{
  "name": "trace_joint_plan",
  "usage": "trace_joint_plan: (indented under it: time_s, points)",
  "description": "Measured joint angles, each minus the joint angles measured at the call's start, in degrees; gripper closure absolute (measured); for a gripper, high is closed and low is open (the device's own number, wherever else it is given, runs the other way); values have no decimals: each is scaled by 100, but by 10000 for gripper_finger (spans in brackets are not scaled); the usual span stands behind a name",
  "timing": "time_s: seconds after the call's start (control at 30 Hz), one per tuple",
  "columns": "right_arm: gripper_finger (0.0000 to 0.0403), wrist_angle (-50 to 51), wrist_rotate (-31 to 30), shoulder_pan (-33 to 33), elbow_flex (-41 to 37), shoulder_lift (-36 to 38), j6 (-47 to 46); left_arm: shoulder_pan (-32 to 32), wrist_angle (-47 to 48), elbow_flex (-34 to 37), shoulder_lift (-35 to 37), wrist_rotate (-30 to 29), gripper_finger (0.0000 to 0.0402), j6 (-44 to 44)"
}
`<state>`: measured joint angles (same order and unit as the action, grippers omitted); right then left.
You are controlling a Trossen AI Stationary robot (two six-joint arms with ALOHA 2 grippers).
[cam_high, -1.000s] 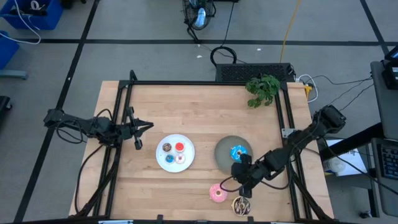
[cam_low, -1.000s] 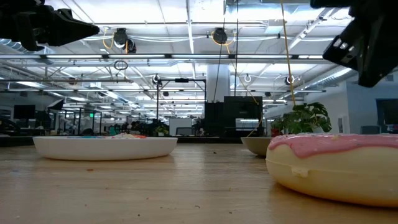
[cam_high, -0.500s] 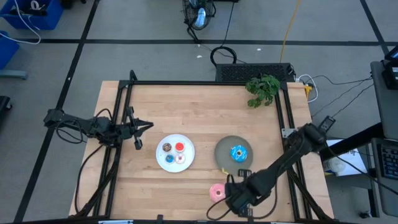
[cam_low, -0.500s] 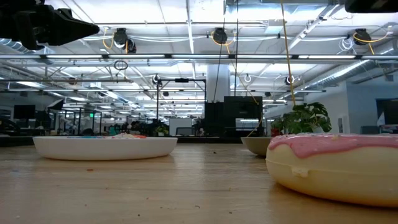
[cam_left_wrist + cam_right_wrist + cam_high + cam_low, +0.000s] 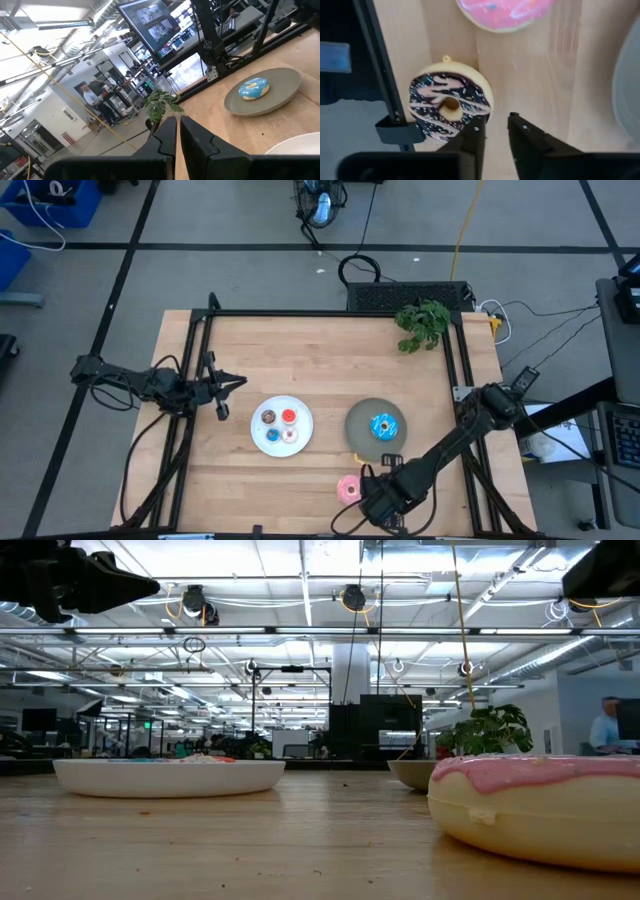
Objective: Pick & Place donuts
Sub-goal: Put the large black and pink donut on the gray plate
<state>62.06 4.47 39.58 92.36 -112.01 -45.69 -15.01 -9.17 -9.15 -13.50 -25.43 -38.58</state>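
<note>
Your right gripper (image 5: 383,508) sits at the near edge of the table, hanging over the chocolate donut (image 5: 451,106). In the right wrist view its fingers (image 5: 474,136) are nearly pressed together w/ only a slim gap, holding nothing; their tips point just past the choc donut's rim. That donut lies flat on the wood right by the table's black frame rail (image 5: 382,80), dark icing w/ pale drizzle and sprinkles.

Just beside it, a bit farther in, you've got the pink donut (image 5: 350,489), flat on the table (image 5: 330,360), apart from both plates. In the low view it fills the near right.

Next out: the grey plate (image 5: 362,430) w/ the blue sprinkled donut (image 5: 384,425) lying in it, and to its left the white plate (image 5: 298,432) holding four tiny donuts: red (image 5: 289,417), blue (image 5: 272,435), white (image 5: 290,435), brown (image 5: 268,417).

Your left gripper (image 5: 226,384) waits at the left side of the table, above the surface, fingers (image 5: 167,137) pressed together, empty.

Far back right corner: small green plant (image 5: 422,324).
</note>
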Motion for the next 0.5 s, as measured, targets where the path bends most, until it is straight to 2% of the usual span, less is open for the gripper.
trace_joint_plan:
  time_s: [0.27, 0.5]
  points:
    - [235, -860, 157, 181, -451, 6, -452, -2, -13, 0, 0, 2, 371, -126]
    - [187, -898, 170, 256, -798, 7, -568, -1, -13, 0, 0, 4, 371, -145]
